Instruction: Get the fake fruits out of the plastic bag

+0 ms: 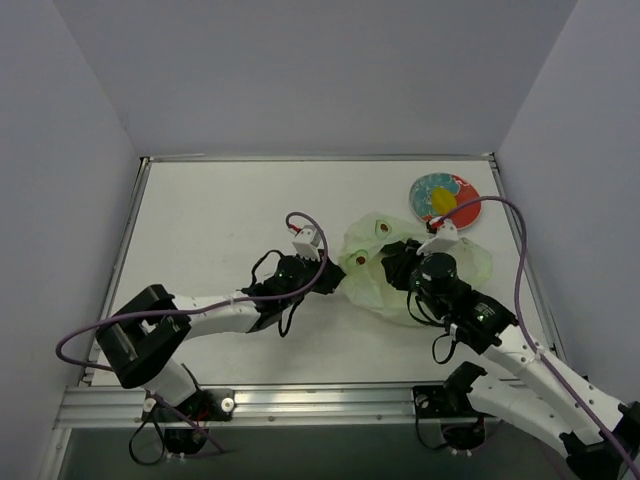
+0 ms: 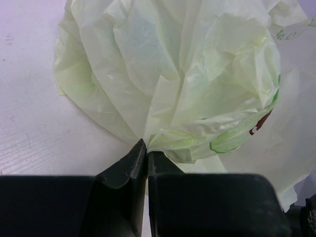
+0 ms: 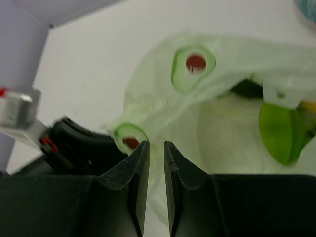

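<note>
The pale green plastic bag lies crumpled right of the table's middle. My left gripper is shut on a fold at the bag's left edge; in the left wrist view the jaws meet on the film of the bag. My right gripper hangs over the bag's middle. Its jaws stand a narrow gap apart, with bag film showing in the gap. A lime-green fruit shows in the bag's mouth. A yellow fruit lies on the floral plate.
The red-and-teal plate stands at the table's far right corner, just beyond the bag. The left arm's black wrist sits close to the left of my right fingers. Grey walls enclose the table on three sides. Purple cables loop over both arms.
</note>
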You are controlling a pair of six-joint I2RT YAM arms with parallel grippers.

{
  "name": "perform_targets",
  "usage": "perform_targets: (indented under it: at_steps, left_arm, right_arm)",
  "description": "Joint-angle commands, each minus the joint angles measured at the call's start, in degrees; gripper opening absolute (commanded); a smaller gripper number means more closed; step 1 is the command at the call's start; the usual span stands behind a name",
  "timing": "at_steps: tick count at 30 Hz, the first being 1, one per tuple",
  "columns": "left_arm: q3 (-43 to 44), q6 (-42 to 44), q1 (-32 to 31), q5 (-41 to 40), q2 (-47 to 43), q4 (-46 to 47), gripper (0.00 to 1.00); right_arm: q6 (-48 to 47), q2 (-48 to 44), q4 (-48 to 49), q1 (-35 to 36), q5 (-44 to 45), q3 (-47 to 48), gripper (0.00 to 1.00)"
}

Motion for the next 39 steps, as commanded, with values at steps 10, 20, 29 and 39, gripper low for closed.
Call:
perform_targets:
  at_steps: [10, 20, 29, 39]
  left_arm:
    - [0.1, 3.0, 0.4, -2.9, -4.2, -0.2, 0.02]
    - [0.6, 1.7, 0.3, -1.3, -1.7, 0.9, 0.02]
    - [1.1, 1.6, 0.3, -1.2, -0.5, 1.0, 0.02]
    - [1.1, 1.5, 0.4, -1.2, -0.9, 1.2, 0.02]
  right_arm:
    - [14.4, 15.9, -14.0, 10.9, 29.5, -2.6, 0.3]
    - [2.8, 28.7, -0.2, -5.0, 26.3, -2.3, 0.67]
    - [-3.5, 41.4, 13.1, -12.2, 9.4, -0.2, 0.8]
    - [-2.9, 28.8, 12.0, -10.3, 12.5, -5.2, 0.1]
